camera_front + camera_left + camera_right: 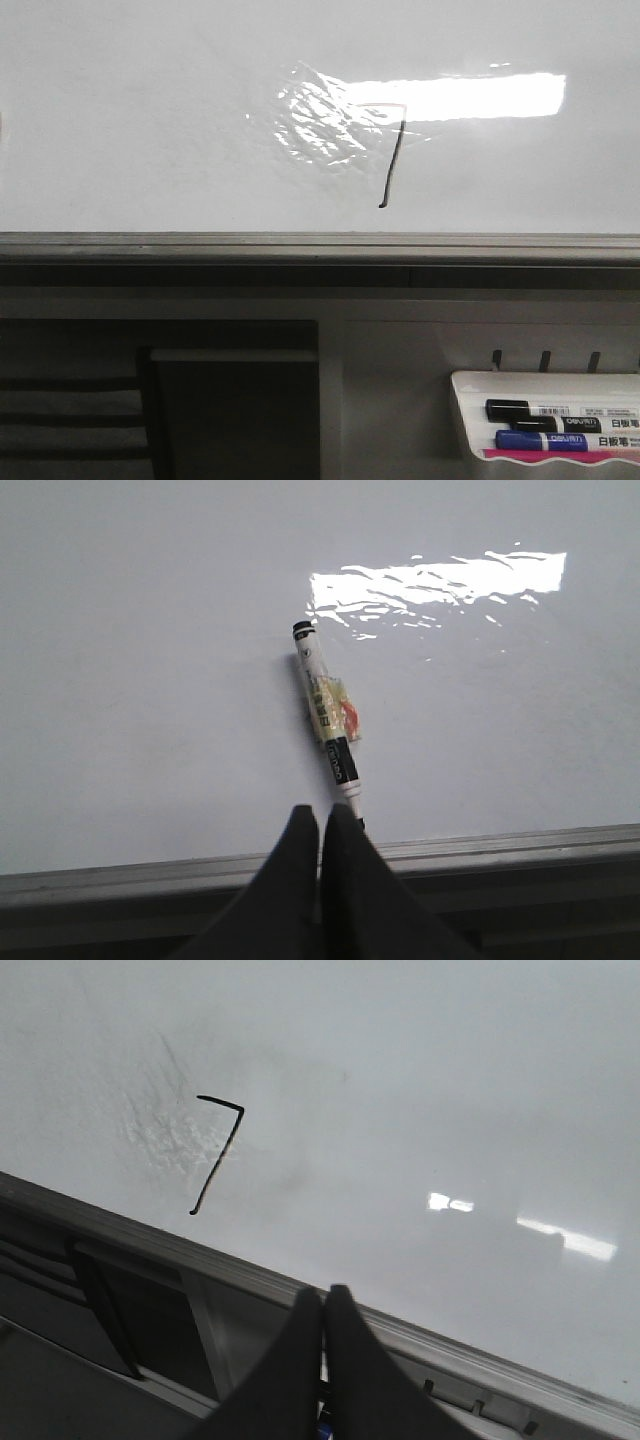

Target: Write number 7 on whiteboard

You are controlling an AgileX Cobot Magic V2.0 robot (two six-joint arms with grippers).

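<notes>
Number 7 [392, 150] drawn on whiteboard [150, 120]; left pincer [320, 825] closed, right pincer [324, 1305] closed, both empty

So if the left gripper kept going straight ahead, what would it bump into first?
Probably the marker lying just past the left gripper's shut fingertips, on the whiteboard. Depth is hard to judge, so it might pass above it.

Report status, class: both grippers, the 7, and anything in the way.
Left gripper shut, empty; right gripper shut, empty. Number 7 drawn on whiteboard. Marker lies on the board, clear of it.
</notes>
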